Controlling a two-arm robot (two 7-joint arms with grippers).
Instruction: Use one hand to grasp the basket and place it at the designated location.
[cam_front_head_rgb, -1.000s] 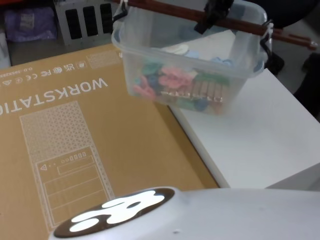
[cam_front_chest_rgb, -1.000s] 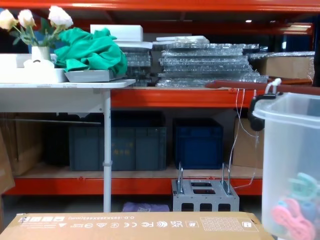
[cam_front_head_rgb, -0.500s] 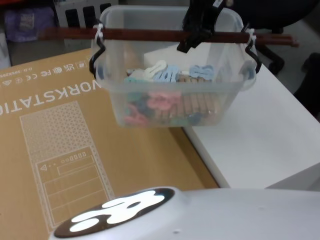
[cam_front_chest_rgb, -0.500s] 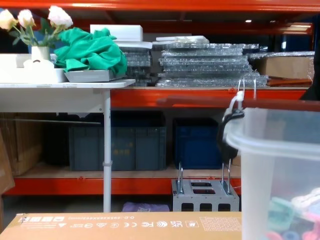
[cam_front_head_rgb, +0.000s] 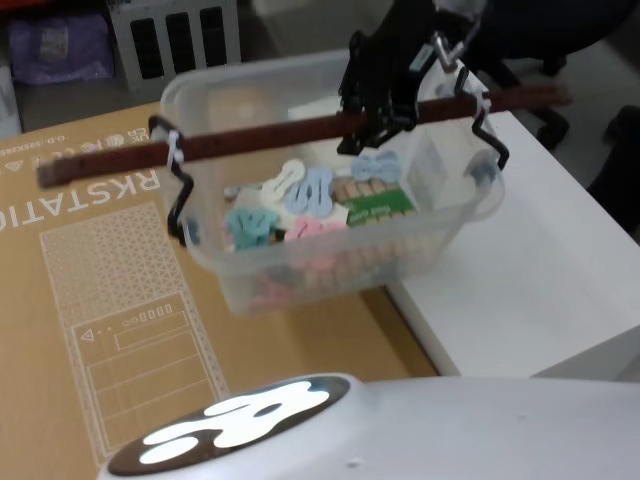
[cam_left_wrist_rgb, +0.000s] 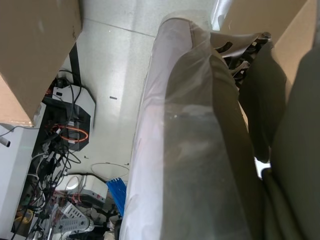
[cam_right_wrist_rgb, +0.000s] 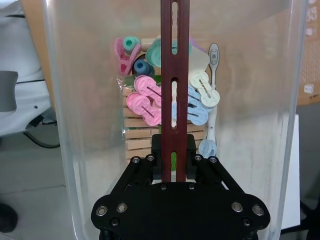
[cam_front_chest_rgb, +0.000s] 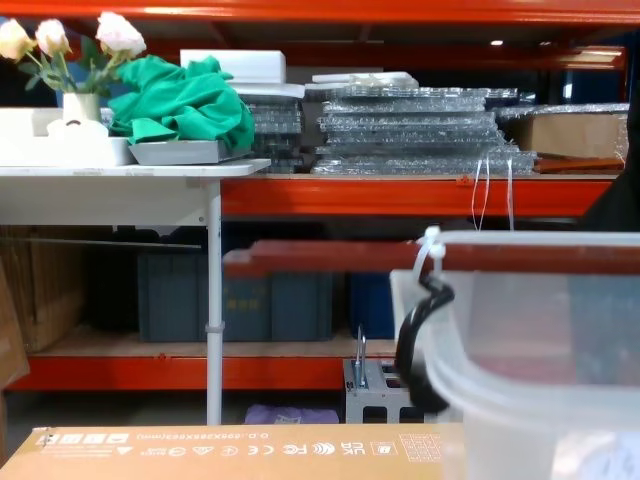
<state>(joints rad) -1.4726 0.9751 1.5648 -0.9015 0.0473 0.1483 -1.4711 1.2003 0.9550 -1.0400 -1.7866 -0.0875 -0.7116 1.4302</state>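
Over the seam between cardboard box (cam_front_head_rgb: 110, 290) and white table (cam_front_head_rgb: 545, 260): the basket (cam_front_head_rgb: 250, 73), a translucent tub with a rolled rim, set askew to the table's edge.
Handle: dark reddish-brown bar (cam_front_head_rgb: 260, 140) across the open top, overshooting the rim at both ends. It is fixed by white clips (cam_front_head_rgb: 172, 150) to black hooks (cam_front_head_rgb: 180, 205) on the tub's ends.
Right gripper (cam_front_head_rgb: 372, 125): black, coming in from the far side above the tub. Its fingers (cam_right_wrist_rgb: 156, 150) are clamped on the bar, right of the bar's middle.
Basket relative to gripper: directly beneath it, carried by the gripped bar. In the right wrist view the bar runs straight out from between the fingers, with a tub wall on either side.
Base: whether it touches the box or table cannot be told.
Contents: pink pegs (cam_right_wrist_rgb: 145, 102), pale blue and cream pegs, a row of wooden pegs (cam_right_wrist_rgb: 142, 137), a green card (cam_front_head_rgb: 378, 210).
Chest view: tub rim and hook large at lower right, with the bar's end projecting left in front of the red shelving (cam_front_chest_rgb: 350, 195).
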